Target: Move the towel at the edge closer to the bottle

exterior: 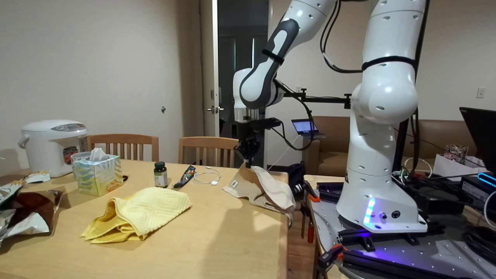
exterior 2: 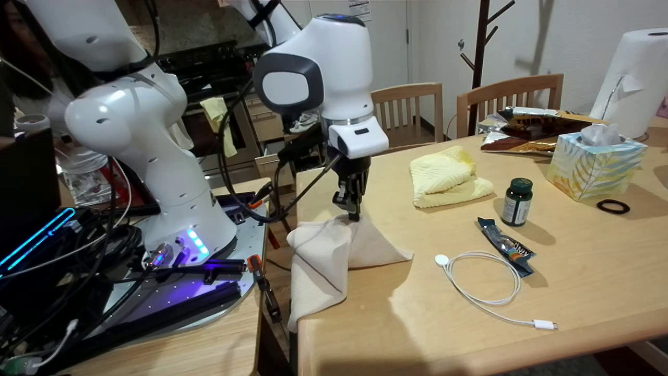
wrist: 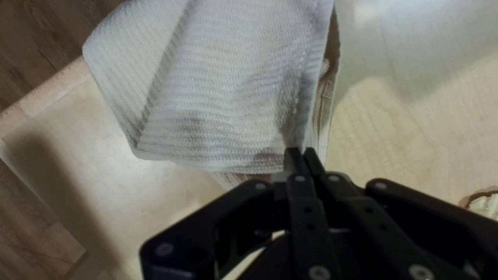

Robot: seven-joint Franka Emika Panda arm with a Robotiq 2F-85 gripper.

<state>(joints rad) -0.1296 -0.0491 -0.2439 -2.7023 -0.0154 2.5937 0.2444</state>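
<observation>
The towel, off-white and loosely folded, lies across the table's edge beside the robot base, and part of it hangs over. My gripper points down at it, jaws together on a pinched fold that rises to a low peak in both exterior views. From the wrist camera, ribbed towel fabric runs up to the fingertips, and a bit of it shows between them. The small dark bottle with a green cap stands upright farther in on the table, well apart from the towel; in an exterior view the bottle is behind the yellow cloth.
A yellow cloth lies mid-table. Beside the bottle are a wrapped bar and a coiled white cable. Farther off stand a tissue box, foil bags and a white appliance. A gap separates the table from the robot's stand.
</observation>
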